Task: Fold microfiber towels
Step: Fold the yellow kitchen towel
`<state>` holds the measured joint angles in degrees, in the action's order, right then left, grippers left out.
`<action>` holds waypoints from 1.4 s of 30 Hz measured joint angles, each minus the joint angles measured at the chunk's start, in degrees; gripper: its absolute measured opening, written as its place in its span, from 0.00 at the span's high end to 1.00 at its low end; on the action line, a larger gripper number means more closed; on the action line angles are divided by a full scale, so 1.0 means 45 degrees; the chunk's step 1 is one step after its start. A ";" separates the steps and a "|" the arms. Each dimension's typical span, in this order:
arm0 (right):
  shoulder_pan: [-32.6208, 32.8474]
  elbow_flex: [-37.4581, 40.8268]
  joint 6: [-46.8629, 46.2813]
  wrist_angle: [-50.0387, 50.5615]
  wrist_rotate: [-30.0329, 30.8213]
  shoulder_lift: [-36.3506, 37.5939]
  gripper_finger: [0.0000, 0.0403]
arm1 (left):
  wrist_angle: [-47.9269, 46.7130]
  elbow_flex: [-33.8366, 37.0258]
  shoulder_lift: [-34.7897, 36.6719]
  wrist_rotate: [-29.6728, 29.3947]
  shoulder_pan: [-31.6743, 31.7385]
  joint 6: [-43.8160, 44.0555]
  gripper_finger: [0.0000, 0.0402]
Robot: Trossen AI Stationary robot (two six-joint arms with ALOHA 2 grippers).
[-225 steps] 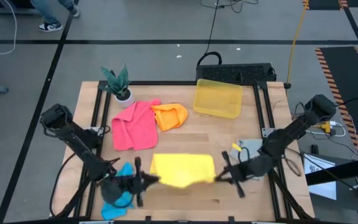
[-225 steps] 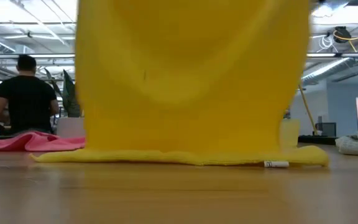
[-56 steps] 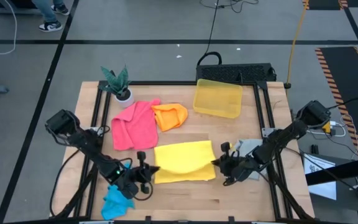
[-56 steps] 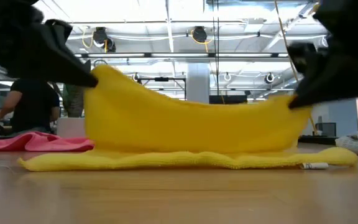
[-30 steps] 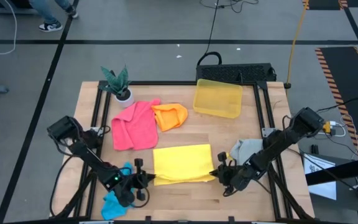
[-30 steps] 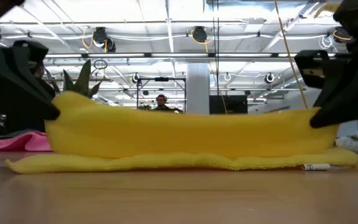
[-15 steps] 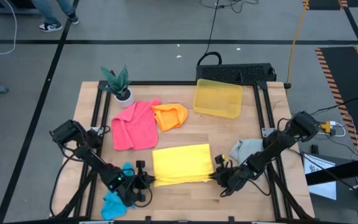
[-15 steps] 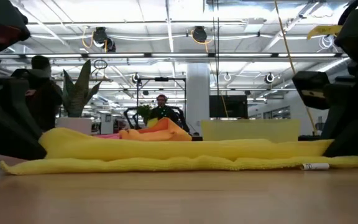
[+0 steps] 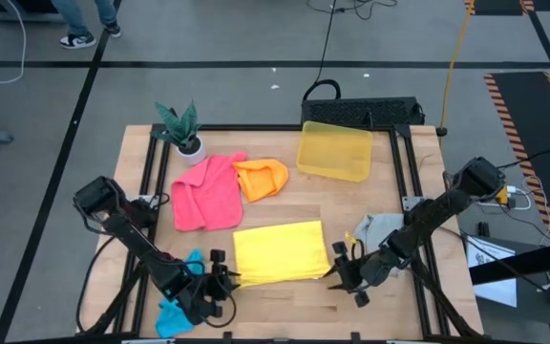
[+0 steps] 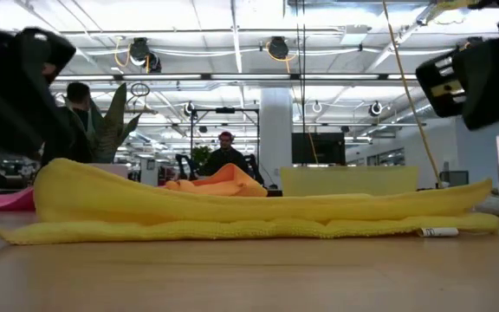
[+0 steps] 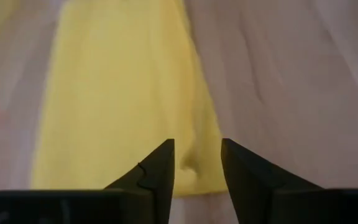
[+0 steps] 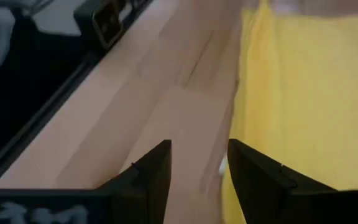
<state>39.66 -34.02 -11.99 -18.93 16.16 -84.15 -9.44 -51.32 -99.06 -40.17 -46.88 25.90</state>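
The yellow towel lies folded in two on the table near the front; in the low view its upper layer rests on the lower one. My left gripper is open at the towel's left end, with the towel's near corner just beyond its fingertips. My right gripper is open at the towel's right end and empty. The pink towel and the orange towel lie at the far left. The blue towel lies under my left arm and the grey towel beside my right arm.
A translucent yellow bin stands at the back right and a small potted plant at the back left corner. Bare wood shows in front of the yellow towel. People show in the room beyond the table.
Both grippers have carried the yellow towel's upper layer down and toward the near edge, laid it on the lower layer and let go. They have then risen a little and drawn outward off the towel's ends. The towel now lies flat in two layers.
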 joint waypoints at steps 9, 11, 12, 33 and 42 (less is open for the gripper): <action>-0.1599 0.0414 -0.1498 -0.0326 0.1157 -0.0467 0.95 | 0.0689 0.0436 -0.0176 0.0883 0.1745 0.0690 0.83; -0.1740 0.0604 -0.1570 -0.0406 0.0469 -0.0771 0.98 | 0.0770 0.0487 -0.0327 0.1714 0.1949 0.0672 0.88; -0.1747 0.0690 -0.1577 -0.0646 0.0106 -0.0962 0.98 | 0.0789 0.0507 -0.0410 0.2098 0.1975 0.0569 0.91; -0.1341 0.1239 -0.0914 -0.0275 -0.1146 -0.0353 1.00 | -0.1008 0.0444 0.0133 0.1420 0.0577 0.0727 0.98; -0.1571 0.1234 -0.0495 -0.2638 -0.0354 -0.1130 1.00 | 0.1676 0.0447 -0.0480 0.1484 0.0695 -0.0589 0.98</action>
<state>32.59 -28.47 -14.22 -30.80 14.57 -89.24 -1.90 -49.30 -101.22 -33.49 -43.75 23.25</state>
